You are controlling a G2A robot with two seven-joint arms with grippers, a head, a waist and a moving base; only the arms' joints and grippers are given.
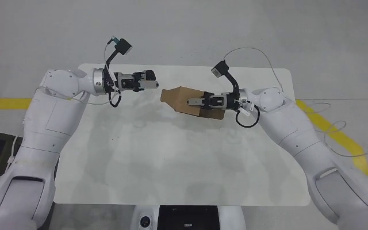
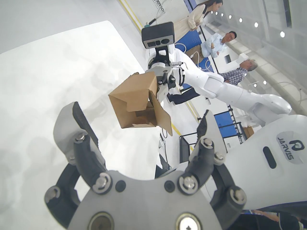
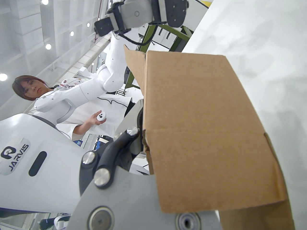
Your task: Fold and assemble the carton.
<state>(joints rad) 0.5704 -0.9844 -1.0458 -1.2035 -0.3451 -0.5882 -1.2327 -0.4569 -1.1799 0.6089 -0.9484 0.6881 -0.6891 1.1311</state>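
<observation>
Since the right hand (image 1: 193, 102) pinches the carton (image 1: 177, 96) up off the surface (image 1: 172, 167), the open left hand (image 1: 155, 84) facing it looks free to fold the flaps (image 2: 163, 118).

One sign (image 2: 158, 2) shows: a dark emblem with a short line of lettering beside it. It stands on a pale face in the room behind, wall or panel I cannot tell, far ahead of the left claw (image 2: 141, 108) and beyond the carton (image 2: 129, 96) in front of it.
</observation>
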